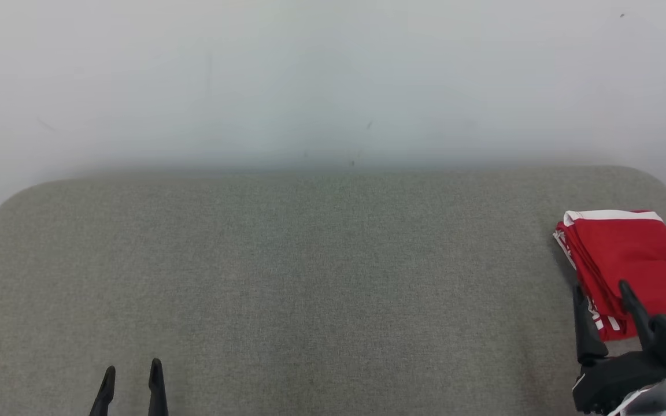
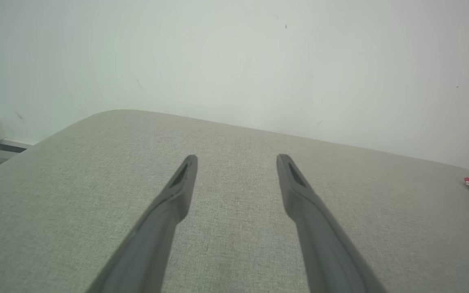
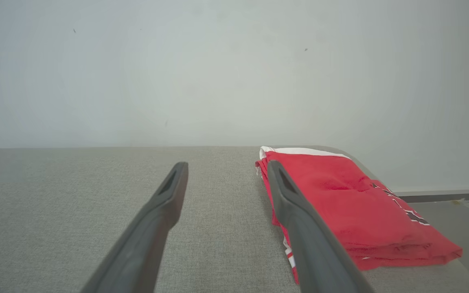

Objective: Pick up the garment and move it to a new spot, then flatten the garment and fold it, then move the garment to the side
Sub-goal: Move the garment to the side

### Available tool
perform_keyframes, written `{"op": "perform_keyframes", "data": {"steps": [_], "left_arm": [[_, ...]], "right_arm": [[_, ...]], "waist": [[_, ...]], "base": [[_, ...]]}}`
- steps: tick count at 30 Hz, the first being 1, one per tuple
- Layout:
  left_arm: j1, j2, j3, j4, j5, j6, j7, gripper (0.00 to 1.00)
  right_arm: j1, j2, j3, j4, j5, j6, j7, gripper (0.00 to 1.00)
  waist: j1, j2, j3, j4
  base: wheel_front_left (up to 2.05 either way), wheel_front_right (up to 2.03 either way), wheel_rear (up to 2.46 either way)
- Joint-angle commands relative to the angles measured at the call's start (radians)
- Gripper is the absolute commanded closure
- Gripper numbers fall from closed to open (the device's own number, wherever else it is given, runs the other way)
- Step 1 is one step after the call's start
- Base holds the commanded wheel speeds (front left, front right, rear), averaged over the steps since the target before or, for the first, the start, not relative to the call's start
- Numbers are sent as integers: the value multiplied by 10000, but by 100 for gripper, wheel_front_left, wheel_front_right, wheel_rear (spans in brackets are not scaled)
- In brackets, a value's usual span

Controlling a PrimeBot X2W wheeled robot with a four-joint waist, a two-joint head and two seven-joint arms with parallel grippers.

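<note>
A pale, plain wall [image 1: 333,75] stands behind everything, with only a few small dark specks on it. In front of it lies the wide table [image 1: 287,277], covered in grey woven fabric and with rounded far corners. The garment [image 1: 628,254] rests at the far right end of the table, close to the right edge. It is red, folded into a flat stack of several layers, with a white band along its far edge and white stripes at the left side. On its right part there is dark lettering [image 3: 405,209] with a white outline, but only a piece of it shows and it cannot be read. No brand or label can be made out. The right claw [image 1: 600,287] is at the near left corner of the garment. Its 2 fingers point away from the robot, are spread apart and hold nothing; whether one finger touches the cloth I cannot tell. The left claw [image 1: 133,366] is low at the near left of the table, well apart from the garment. Its 2 fingers are also spread and it is empty.
</note>
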Motion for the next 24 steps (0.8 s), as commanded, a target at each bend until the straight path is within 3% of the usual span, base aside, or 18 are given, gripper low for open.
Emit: {"op": "perform_keyframes", "data": {"steps": [1, 12, 24], "left_arm": [[169, -45, 82, 71, -21, 4, -29, 0], [367, -157, 270, 600, 287, -247, -30, 0], [438, -197, 125, 733, 380, -386, -30, 0]], "right_arm": [[198, 120, 28, -65, 139, -24, -38, 0], [975, 1085, 610, 311, 87, -24, -489, 0], [1185, 1350, 535, 527, 79, -24, -842, 0]], "waist": [[3, 2, -368, 32], [3, 2, -701, -93], [3, 2, -762, -243]], "base": [[0, 0, 0], [0, 0, 0], [0, 0, 0]]}}
